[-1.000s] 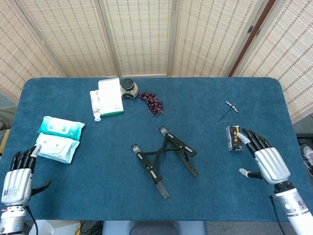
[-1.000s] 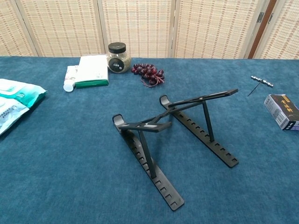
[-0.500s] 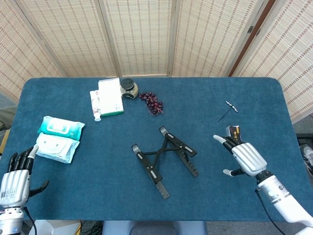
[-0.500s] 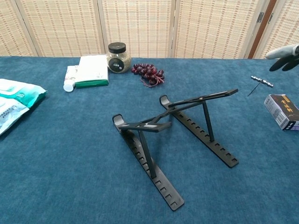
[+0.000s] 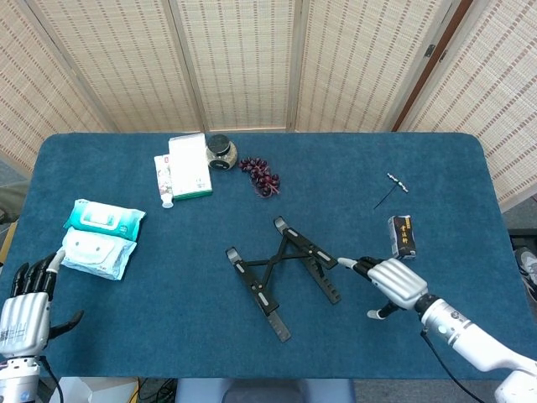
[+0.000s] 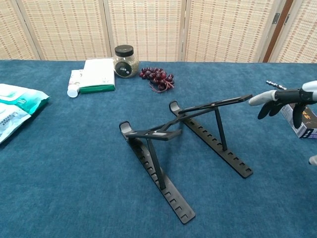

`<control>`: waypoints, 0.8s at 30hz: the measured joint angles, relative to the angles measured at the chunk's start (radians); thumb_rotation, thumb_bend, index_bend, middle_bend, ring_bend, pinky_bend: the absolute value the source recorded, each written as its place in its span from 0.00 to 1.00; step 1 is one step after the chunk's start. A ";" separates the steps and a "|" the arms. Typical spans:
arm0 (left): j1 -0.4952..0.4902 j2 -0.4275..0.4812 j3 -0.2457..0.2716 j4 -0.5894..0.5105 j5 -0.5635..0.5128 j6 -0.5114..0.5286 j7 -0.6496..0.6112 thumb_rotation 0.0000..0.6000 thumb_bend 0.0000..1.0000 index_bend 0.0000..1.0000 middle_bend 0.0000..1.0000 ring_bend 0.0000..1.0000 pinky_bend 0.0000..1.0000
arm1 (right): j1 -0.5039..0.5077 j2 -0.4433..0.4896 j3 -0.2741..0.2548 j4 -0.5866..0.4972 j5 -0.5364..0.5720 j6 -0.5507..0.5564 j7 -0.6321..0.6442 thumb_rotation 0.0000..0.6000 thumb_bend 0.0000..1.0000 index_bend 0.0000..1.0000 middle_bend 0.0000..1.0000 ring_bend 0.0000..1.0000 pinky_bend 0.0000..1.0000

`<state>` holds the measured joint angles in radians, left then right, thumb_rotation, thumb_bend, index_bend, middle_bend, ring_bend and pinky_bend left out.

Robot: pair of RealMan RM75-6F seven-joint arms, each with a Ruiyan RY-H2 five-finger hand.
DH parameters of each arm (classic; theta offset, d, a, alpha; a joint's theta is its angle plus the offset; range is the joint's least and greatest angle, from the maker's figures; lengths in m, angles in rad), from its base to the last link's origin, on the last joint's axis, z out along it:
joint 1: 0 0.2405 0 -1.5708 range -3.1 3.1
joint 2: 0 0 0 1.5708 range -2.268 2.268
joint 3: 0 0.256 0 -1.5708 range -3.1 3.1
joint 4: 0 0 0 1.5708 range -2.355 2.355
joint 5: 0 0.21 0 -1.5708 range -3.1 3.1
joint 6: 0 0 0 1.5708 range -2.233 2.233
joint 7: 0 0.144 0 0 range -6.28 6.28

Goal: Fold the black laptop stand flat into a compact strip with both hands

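Since a second ago our right hand has swung in from the right edge of the frame toward the centre, while the black laptop stand has not shifted at all. It sits at the middle of the blue table, fully unfolded: both notched base rails lie on the cloth and the support arms are propped up on their struts, as the chest view shows plainly. We judge the folding has not begun; everything is left to do, from collapsing the raised arms to drawing the two sides together into a strip. Our right hand hovers just right of the stand with fingers spread and grasping nothing, its fingertips near the raised tip of the right support arm but apart from it. Our left hand is at the lower left corner of the head view, well apart from the stand, fingers extended and holding nothing. Wipe packs lie at the left, a small dark box just beyond the right hand.
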<state>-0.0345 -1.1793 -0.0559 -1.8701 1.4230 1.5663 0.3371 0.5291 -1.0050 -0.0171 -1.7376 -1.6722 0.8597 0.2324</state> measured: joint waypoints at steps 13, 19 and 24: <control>0.006 0.004 0.000 0.003 0.000 0.005 -0.006 1.00 0.15 0.03 0.09 0.09 0.00 | 0.055 -0.091 0.006 0.043 -0.017 0.001 -0.041 1.00 0.03 0.06 0.23 0.19 0.40; 0.009 0.008 -0.002 0.006 -0.003 0.006 -0.016 1.00 0.15 0.03 0.09 0.09 0.00 | 0.086 -0.147 0.044 0.070 0.015 0.007 -0.103 1.00 0.03 0.06 0.23 0.19 0.40; 0.011 0.011 -0.003 0.011 -0.003 0.008 -0.023 1.00 0.15 0.03 0.09 0.09 0.00 | 0.123 -0.180 0.085 0.080 0.060 0.000 -0.118 1.00 0.03 0.06 0.23 0.18 0.40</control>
<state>-0.0234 -1.1686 -0.0585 -1.8595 1.4205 1.5745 0.3139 0.6524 -1.1850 0.0681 -1.6577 -1.6118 0.8595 0.1140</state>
